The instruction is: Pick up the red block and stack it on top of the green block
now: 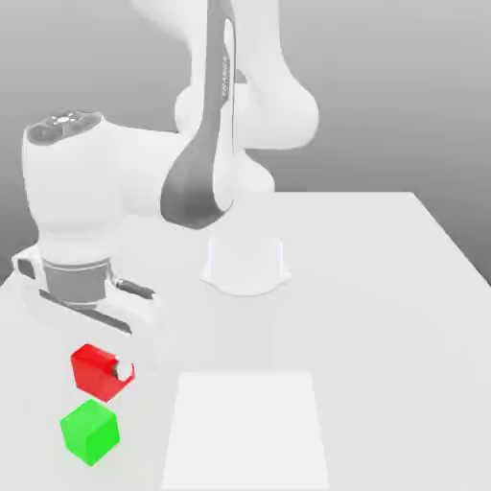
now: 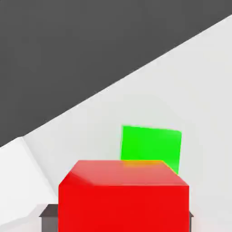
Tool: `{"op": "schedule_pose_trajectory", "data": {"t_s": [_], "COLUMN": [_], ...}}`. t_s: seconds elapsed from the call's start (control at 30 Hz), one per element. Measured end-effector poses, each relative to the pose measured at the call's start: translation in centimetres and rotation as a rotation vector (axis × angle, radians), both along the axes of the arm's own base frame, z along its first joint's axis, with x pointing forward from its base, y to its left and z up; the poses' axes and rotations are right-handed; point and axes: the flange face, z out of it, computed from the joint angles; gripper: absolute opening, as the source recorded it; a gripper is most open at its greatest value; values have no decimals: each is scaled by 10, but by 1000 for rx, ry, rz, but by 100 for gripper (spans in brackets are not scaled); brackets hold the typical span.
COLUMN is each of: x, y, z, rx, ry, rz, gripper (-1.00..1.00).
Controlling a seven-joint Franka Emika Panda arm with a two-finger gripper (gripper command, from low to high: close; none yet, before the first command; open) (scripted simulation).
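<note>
Hand [image 1: 107, 369] clamped tight on red block [image 1: 94, 370], carried clear of the surface [image 1: 384, 288]. Red block sits just above green block [image 1: 90, 432], apparently not touching; green rests on surface.

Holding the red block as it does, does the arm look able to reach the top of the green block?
Probably yes. The gripper is shut on the red block, held just above the green block. The green block's top looks bare, with nothing between the two.
</note>
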Motion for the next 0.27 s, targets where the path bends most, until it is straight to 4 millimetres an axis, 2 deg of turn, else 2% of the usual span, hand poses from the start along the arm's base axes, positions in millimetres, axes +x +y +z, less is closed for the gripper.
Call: {"op": "schedule_pose_trajectory", "data": {"t_s": [0.13,0.17,0.27], "x": [1,1,1], "y": [-5,-5,-5], "z": [-42,-54,-54], "rx": [1,1,1], "ry": [0,0,0], "rz": [-12,-13,-13], "gripper": [-100,100,100]}}
